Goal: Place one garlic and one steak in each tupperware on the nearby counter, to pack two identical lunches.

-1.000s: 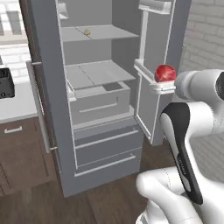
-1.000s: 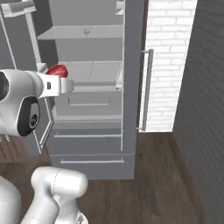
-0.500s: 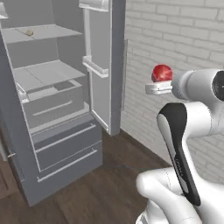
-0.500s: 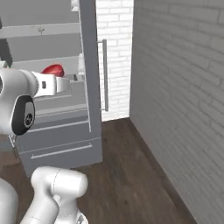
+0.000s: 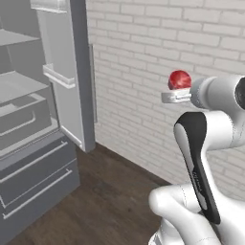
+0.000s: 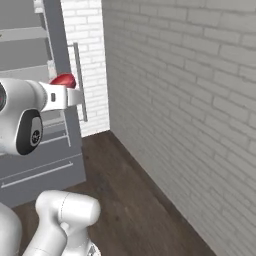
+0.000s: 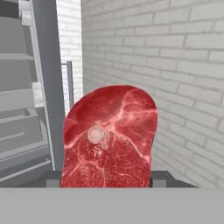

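White-painted brick wall (image 5: 143, 72) spans the background, with the open grey fridge (image 5: 33, 143) at the left of the left base view, its door (image 5: 79, 72) swung toward the wall above a dark wood floor (image 5: 110, 201). Arm (image 5: 201, 158) is raised at mid height with the end effector (image 5: 176, 95) pointing toward the wall. End effector is closed on the steak (image 7: 109, 138), a red marbled slab held clamped between the fingers, well above the floor and beside the fridge door.
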